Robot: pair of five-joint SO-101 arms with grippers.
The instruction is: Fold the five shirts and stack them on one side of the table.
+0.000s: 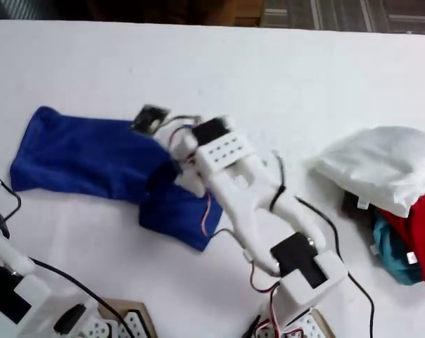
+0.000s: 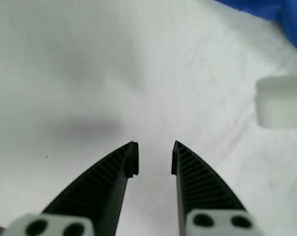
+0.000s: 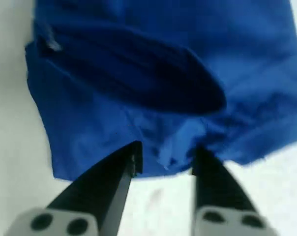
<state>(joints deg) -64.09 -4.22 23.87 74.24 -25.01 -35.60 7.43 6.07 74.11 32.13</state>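
Shirts are seen in two places on the white counter point(image 1: 283, 70). A blue shirt point(image 1: 86, 158) is spread, rumpled, left of centre. A white shirt point(image 1: 381, 165) is heaped over a red shirt point(image 1: 420, 232) and a teal shirt point(image 1: 394, 250) at the right edge. The right jaws are held apart at the blue shirt's hem. The left jaws are held apart over bare counter at the near left.
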